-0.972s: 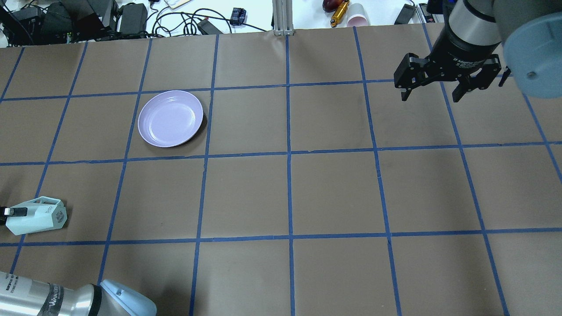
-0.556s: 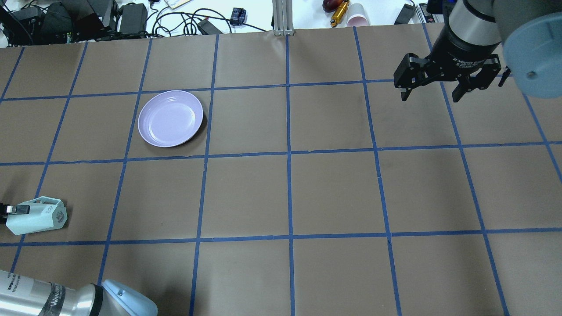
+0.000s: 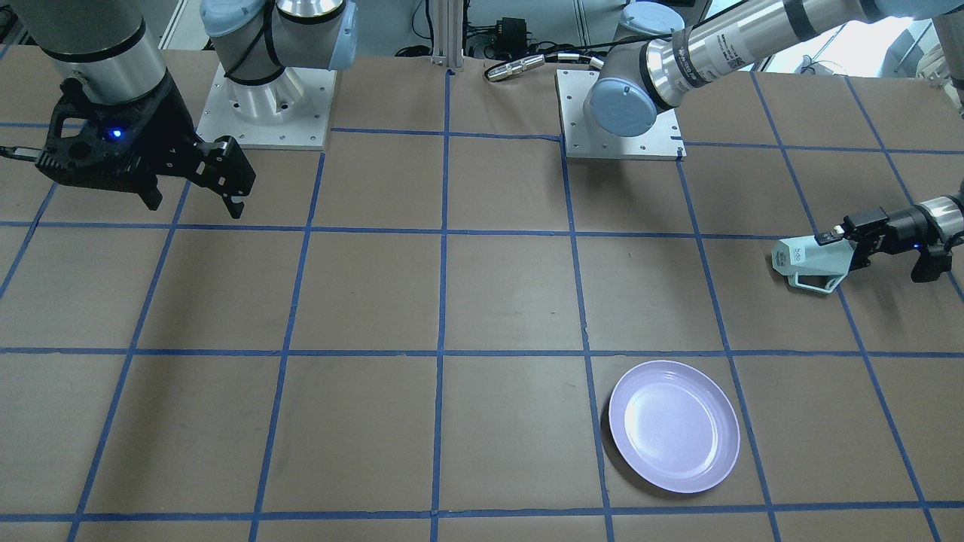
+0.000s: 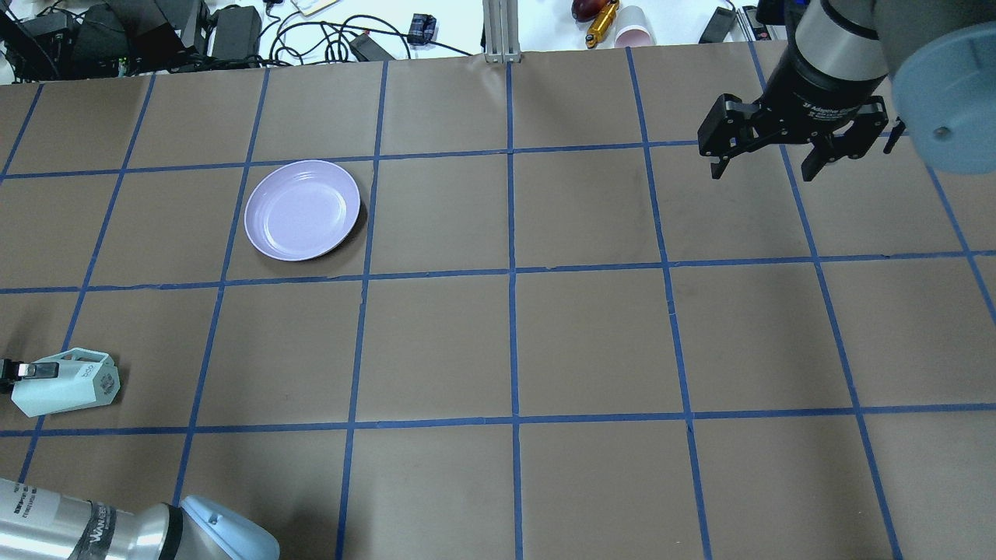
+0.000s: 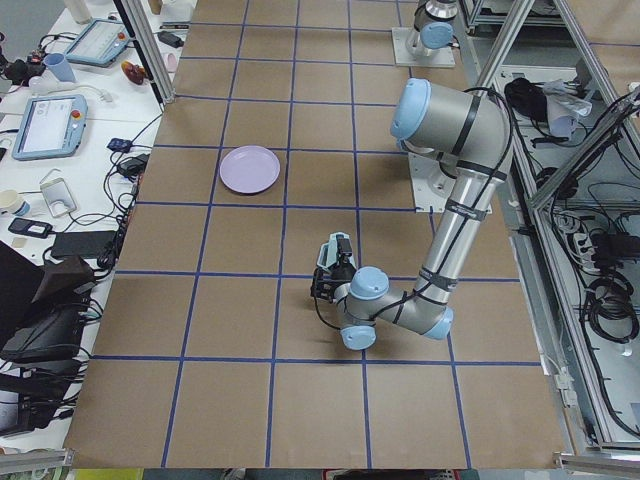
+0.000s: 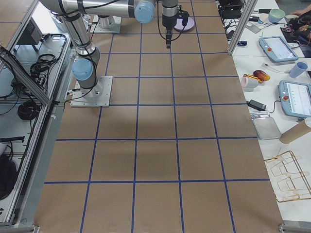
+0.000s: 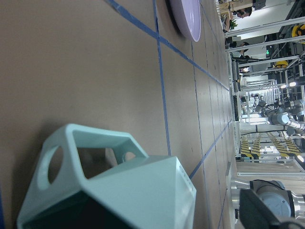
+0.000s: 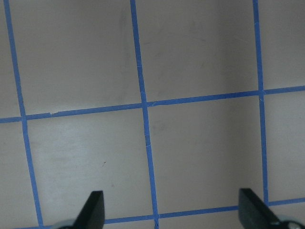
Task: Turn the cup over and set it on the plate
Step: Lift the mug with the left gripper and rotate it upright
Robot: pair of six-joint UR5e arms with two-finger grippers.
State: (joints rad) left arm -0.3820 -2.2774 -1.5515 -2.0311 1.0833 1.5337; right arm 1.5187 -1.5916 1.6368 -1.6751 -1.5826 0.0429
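Cup (image 3: 807, 260) sits sideways, rim between the left tool's still-open jaws

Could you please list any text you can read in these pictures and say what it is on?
"bdo", roughly: on the cup's side.
"Adaptive": white print above the right gripper; rest of that line blurred.
Print on the left arm and the cup's base logo: too blurred to read.

The left arm reaches out low over the table with its wrist horizontal, and the left gripper (image 3: 842, 242) is starting to close sideways on the wall of the cup (image 3: 807, 260). The right gripper (image 4: 762, 173) hangs pointing straight down, jaws spread wide.
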